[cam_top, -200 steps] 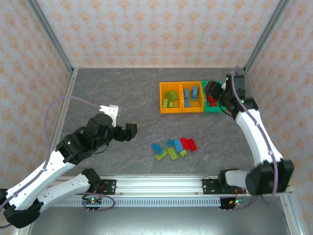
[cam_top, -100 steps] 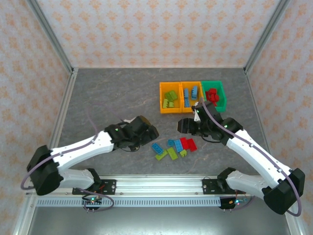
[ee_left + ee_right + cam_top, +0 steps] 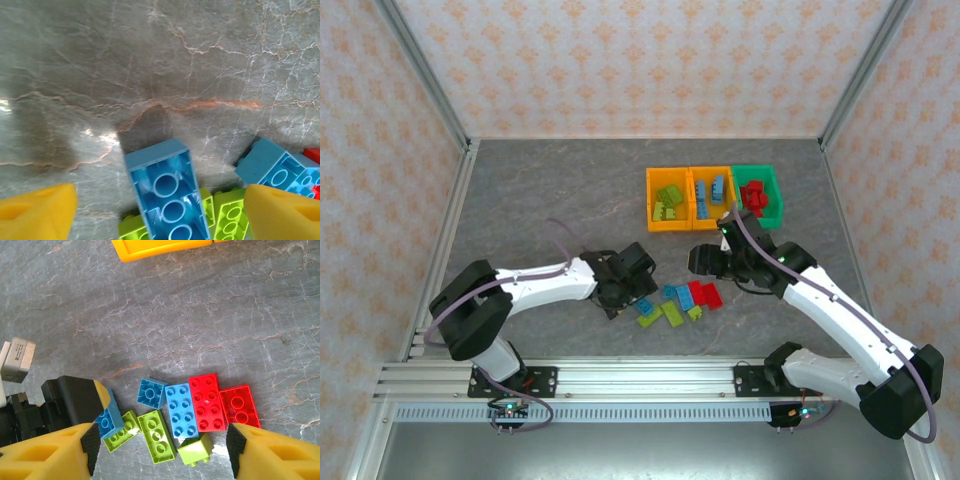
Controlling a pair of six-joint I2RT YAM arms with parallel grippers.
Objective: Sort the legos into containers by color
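Grey marbled tabletop [image 3: 540, 190] between patterned walls is what I'm working on. Left of centre in the overhead view, my left gripper [image 3: 160, 212] hangs low, jaws wide apart and holding nothing, straddling an upturned light blue brick [image 3: 162, 192] at the left end of the loose legos [image 3: 678, 300]. Just behind that pile, the right gripper [image 3: 162, 455] hovers, also spread and empty. Above, 3 bins stand in a row: left orange bin [image 3: 650, 200] with lime, middle orange bin [image 3: 712, 227] with blue, green bin [image 3: 777, 200] with red. I judge this a blue pick: lower, close across the brick, then carry it to the middle orange bin.
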